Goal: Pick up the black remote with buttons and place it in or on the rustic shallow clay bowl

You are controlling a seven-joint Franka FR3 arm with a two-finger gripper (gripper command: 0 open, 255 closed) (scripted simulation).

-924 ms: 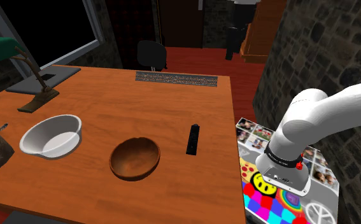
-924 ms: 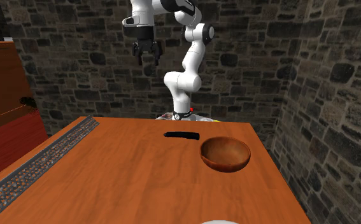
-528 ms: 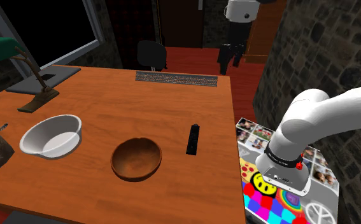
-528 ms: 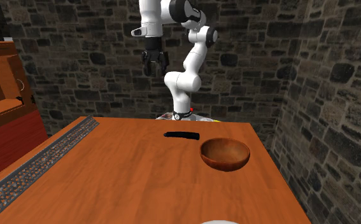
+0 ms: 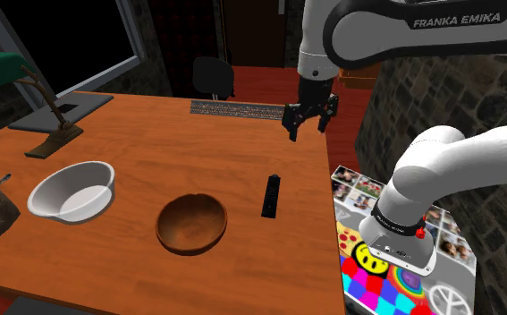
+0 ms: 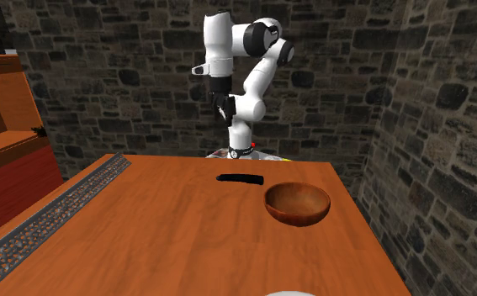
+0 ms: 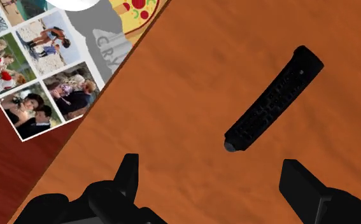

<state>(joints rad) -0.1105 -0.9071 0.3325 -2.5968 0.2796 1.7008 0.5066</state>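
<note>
The black remote point(image 5: 271, 195) lies flat on the orange-brown table near its edge by the stand, also seen as remote point(image 6: 241, 178) and remote point(image 7: 274, 100). The brown shallow bowl point(image 5: 190, 223) sits on the table to the shoulder view's left of the remote; in the second exterior view the bowl point(image 6: 297, 203) is right of it. My gripper point(image 5: 308, 123) hangs open well above the table, over the area beyond the remote's far end. In the wrist view the gripper point(image 7: 217, 181) has its fingers apart, with the remote a little ahead and nothing between them.
A white bowl point(image 5: 71, 190) stands further toward the shoulder view's left. A green lamp point(image 5: 28, 85) and a grey pad point(image 5: 60, 112) sit at the far left corner. A dark grille strip point(image 5: 247, 110) runs along the far edge. The picture-covered stand point(image 5: 403, 251) adjoins the table.
The arm has swung down and toward the table: the gripper dropped from high above to a lower height over the table near the remote. The remote and bowls have not moved.
</note>
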